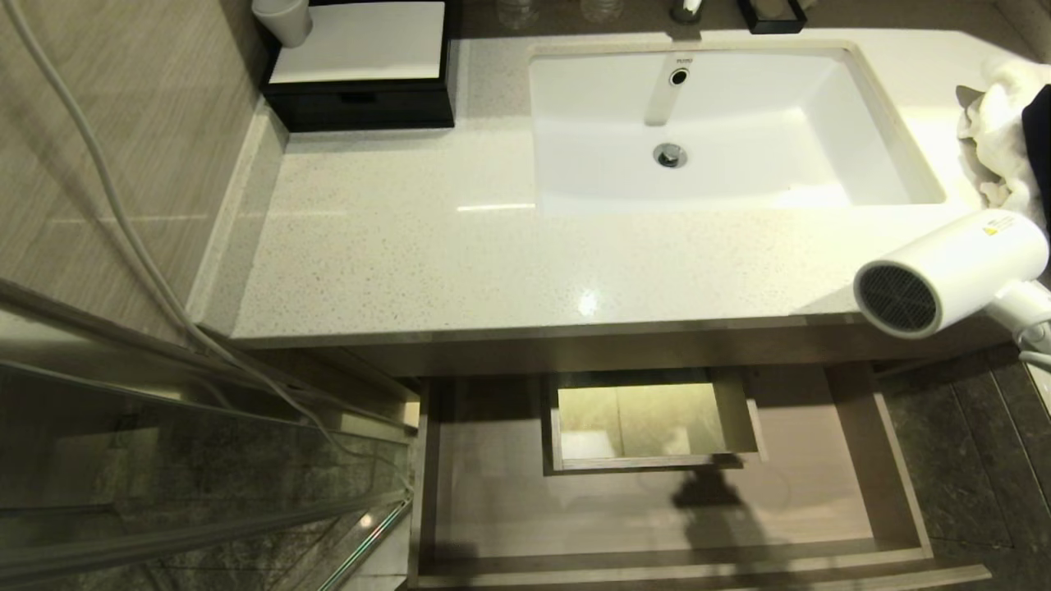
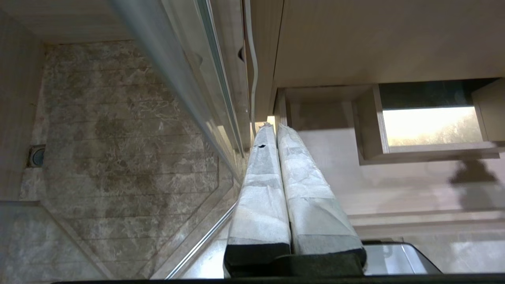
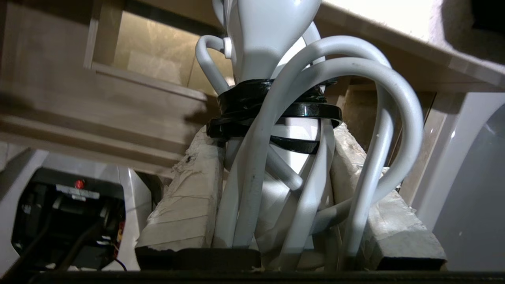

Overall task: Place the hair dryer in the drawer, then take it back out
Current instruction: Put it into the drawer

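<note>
A pale speckled stone table (image 1: 427,246) fills the head view, with a white rectangular sink basin (image 1: 722,131) sunk into it toward one o'clock and a chrome faucet (image 1: 675,82) reaching over the basin from twelve. At eleven o'clock stands a black box with a white top (image 1: 361,74), a white cup (image 1: 283,20) just beside its far corner. A crumpled white cloth towel (image 1: 998,139) lies at the table's edge near two o'clock. Wood-grain wall panels rise at nine, crossed by a pale hose (image 1: 107,189), and a glass shower panel (image 1: 164,484) runs toward seven; dark marbled floor tiles (image 1: 969,460) show at four.

Below the table's front edge the wide, light brown wood-grain drawer (image 1: 895,460) stands pulled out at six o'clock, its walled rectangular cut-out (image 1: 649,423) near the back — a dark shadow falls on the floor just in front of it.

The white smooth-barrelled hair dryer (image 1: 952,271) hangs at three o'clock, above the table's corner and outside the drawer, its dark mesh grille facing seven. The right hand (image 3: 276,197) grips the dryer's handle between taped fingers (image 3: 185,205), with the pale cord (image 3: 378,130) looped and bound by black tape around it. The left hand (image 2: 276,130) is parked low beside the drawer's left side, its taped fingers pressed together — closed on nothing.
</note>
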Motion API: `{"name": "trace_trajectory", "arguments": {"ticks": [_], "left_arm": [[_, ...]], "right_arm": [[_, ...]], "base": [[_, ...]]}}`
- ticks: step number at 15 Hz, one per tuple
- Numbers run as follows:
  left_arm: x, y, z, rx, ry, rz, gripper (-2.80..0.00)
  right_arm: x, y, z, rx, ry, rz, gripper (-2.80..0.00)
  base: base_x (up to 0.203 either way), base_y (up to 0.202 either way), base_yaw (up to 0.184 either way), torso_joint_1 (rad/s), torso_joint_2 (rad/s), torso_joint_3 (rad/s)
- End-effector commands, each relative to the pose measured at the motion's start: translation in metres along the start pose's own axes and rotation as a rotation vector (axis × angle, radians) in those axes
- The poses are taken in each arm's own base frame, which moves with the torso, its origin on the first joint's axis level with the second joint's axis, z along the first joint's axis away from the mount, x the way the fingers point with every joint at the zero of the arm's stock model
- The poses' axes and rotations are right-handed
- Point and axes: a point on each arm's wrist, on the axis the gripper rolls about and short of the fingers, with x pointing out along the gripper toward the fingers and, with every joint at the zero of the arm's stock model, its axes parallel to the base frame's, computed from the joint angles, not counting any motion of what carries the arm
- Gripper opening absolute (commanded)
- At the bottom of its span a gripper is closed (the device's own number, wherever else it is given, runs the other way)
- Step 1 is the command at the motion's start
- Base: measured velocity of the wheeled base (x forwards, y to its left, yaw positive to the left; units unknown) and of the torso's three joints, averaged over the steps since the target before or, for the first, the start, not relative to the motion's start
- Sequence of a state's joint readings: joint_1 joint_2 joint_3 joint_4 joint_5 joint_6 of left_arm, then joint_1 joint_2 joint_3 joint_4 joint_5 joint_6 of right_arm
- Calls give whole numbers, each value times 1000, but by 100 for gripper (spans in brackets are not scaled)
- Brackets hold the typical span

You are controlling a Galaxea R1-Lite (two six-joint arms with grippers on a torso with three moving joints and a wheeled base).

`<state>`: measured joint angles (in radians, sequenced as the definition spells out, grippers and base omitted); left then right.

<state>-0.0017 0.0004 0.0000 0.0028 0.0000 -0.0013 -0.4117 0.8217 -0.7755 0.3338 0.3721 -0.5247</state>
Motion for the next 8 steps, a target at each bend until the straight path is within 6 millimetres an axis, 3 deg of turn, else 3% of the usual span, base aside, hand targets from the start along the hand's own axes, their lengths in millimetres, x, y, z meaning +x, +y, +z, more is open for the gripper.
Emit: {"name": "trace_trajectory", "arguments": {"ticks": [1,8], "left_arm": [[0,0,0,0,1,0,-280],[0,0,0,0,1,0,-280]], "right_arm": [[-13,9,-6,-37,-30,-28,-280],[-18,11,-4,-56,-54,-45,-280]], "base": [[0,0,0,-193,103,-105],[0,0,0,-273,94,-180]]}}
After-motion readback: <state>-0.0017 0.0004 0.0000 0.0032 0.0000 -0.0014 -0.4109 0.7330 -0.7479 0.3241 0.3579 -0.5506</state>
